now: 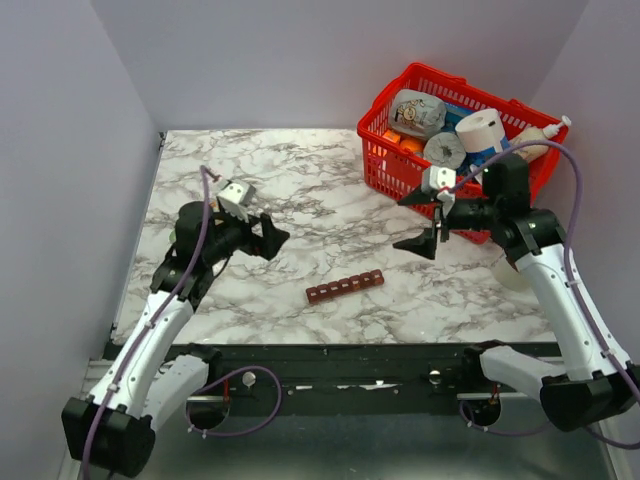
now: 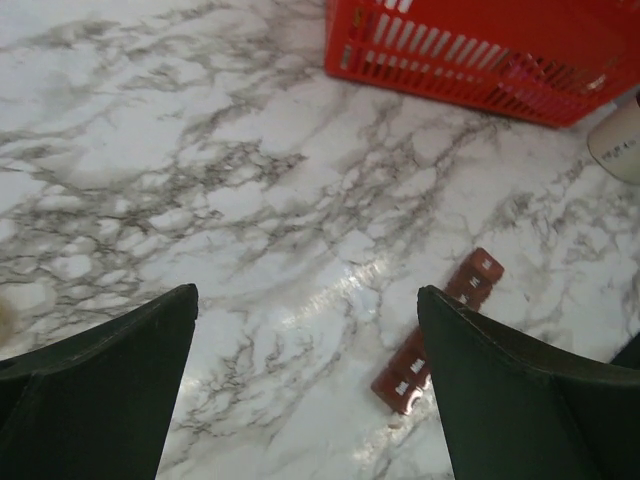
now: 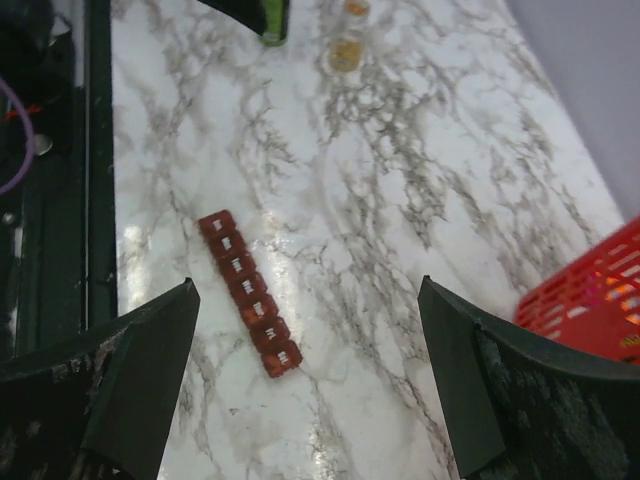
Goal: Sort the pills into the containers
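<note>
The containers [image 1: 345,287] are a dark red-brown strip of small lidded square compartments lying on the marble between the two arms. In the right wrist view the containers [image 3: 250,295] lie flat below my open right gripper [image 3: 305,283], nearer its left finger. In the left wrist view the containers [image 2: 445,325] are partly hidden behind the right finger of my open left gripper [image 2: 307,290]. A small clear bottle with orange-tan contents [image 3: 345,52] stands at the top of the right wrist view; single pills cannot be made out. Both grippers [image 1: 272,238] [image 1: 400,225] hover empty.
A red slotted plastic basket [image 1: 385,165] full of rolls, bottles and packets stands at the back right, close behind the right gripper. Its wall [image 2: 470,55] fills the top of the left wrist view. A green piece [image 3: 272,25] sits beside the bottle. A black rail [image 1: 330,352] borders the near edge.
</note>
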Tool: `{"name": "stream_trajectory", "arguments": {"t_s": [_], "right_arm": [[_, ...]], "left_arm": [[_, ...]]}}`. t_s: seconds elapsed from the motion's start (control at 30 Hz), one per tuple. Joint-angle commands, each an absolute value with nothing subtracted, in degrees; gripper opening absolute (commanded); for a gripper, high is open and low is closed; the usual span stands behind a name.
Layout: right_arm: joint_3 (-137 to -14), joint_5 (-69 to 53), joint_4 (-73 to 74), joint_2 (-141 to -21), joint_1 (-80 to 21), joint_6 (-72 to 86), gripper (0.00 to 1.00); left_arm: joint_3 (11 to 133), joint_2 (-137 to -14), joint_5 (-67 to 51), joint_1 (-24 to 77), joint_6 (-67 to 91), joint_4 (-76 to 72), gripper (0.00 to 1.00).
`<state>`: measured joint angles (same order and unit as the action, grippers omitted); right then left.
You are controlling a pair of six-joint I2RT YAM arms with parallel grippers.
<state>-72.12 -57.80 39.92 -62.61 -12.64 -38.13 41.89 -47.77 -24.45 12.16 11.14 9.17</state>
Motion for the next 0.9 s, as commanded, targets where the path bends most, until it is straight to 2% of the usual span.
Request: {"name": "stream_trajectory", "arguments": {"t_s": [0.0,0.07,0.27,0.47,0.63,0.87], "right_arm": [[-68.56,-59.68,48.08,-64.94,-17.31,-54.39,1.0],[-66.28,-60.64,47.12,-65.39,-18.37,-54.58,1.0],[-60.39,-62.85,40.79,-65.13,-18.54,-51.77,1.0],[-55.9,-61.0,36.57,-64.42,-18.46,-50.1,1.0],[-53.88,-61.61,34.72,-64.42,-18.37,-49.31,1.0],[-52.38,-62.14,33.75,-64.6,-18.46,-49.13,1.0]], "left_arm": [[43.59,-52.1,-21.02,25.44,3.97,17.93,0.99],[43.07,-53.6,-15.84,30.3,0.98,17.93,0.99],[39.99,-59.23,-13.81,40.16,-8.87,15.03,0.98],[41.39,-68.63,-10.11,47.18,-11.16,17.31,0.91],[41.57,-74.87,-2.12,51.32,-13.71,17.23,0.88],[41.92,-79.71,-0.71,52.91,-16.17,15.73,0.83]]}}
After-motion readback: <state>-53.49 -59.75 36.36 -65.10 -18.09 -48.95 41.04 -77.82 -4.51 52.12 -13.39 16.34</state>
